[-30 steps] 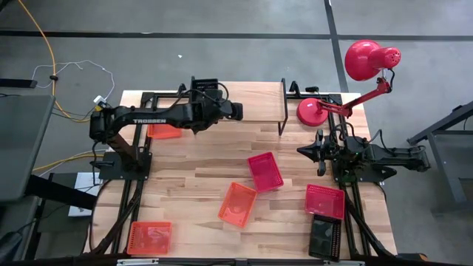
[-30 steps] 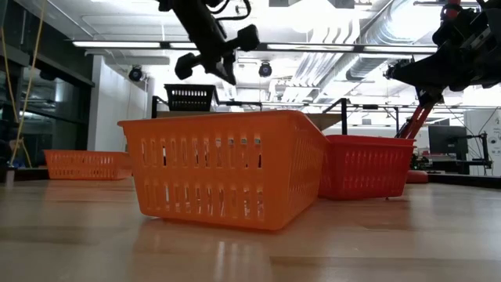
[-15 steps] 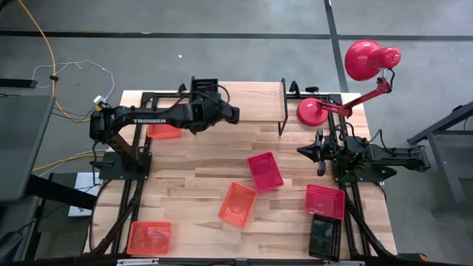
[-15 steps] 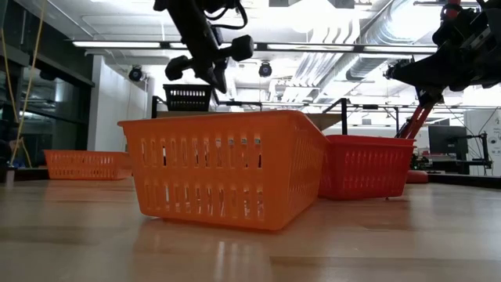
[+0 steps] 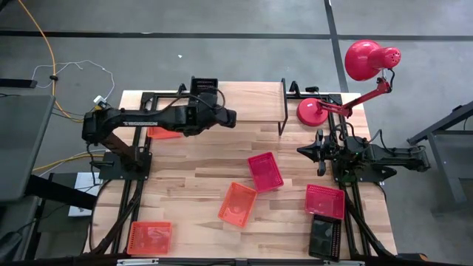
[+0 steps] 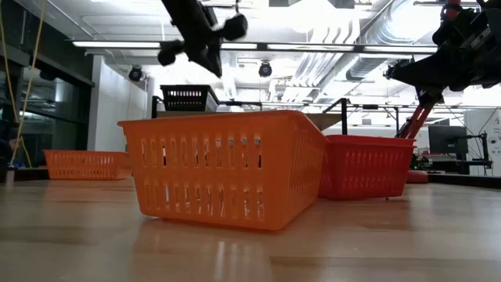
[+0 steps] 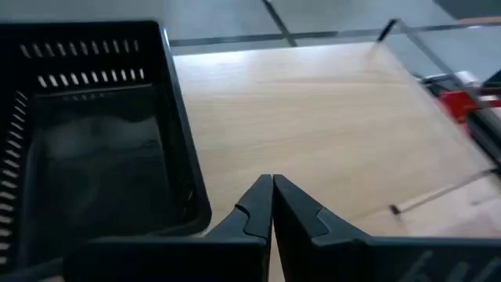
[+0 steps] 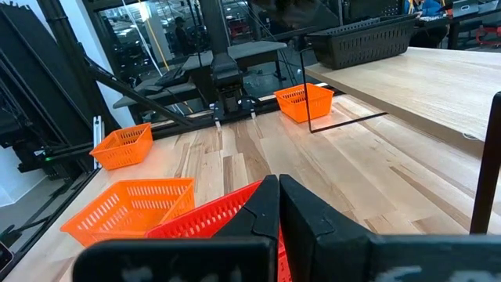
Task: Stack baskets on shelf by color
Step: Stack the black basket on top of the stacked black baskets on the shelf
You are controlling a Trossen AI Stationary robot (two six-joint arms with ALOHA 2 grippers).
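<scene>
A black basket (image 5: 205, 83) (image 7: 86, 133) stands by its bottom on the left end of the light-wood shelf (image 5: 255, 103) (image 7: 329, 117). My left gripper (image 5: 232, 117) (image 7: 272, 186) hovers shut and holding nothing above the shelf top, just right of that basket. On the table lie two pinkish-red baskets (image 5: 264, 171) (image 5: 325, 201), orange baskets (image 5: 236, 205) (image 5: 150, 238) (image 5: 164, 131) and a second black basket (image 5: 325, 236). My right gripper (image 5: 303, 151) (image 8: 278, 188) waits shut at the right side, pointing level toward the table's left.
A red desk lamp (image 5: 362, 59) stands at the far right corner, its base (image 5: 314, 111) beside the shelf's right legs. The orange basket under my left arm sits by the arm's frame. Bare wood lies between the shelf and the middle baskets.
My left gripper has drawn back a little toward the table's left and near side and has risen above the shelf, staying shut. The black basket stays on the shelf where it was.
</scene>
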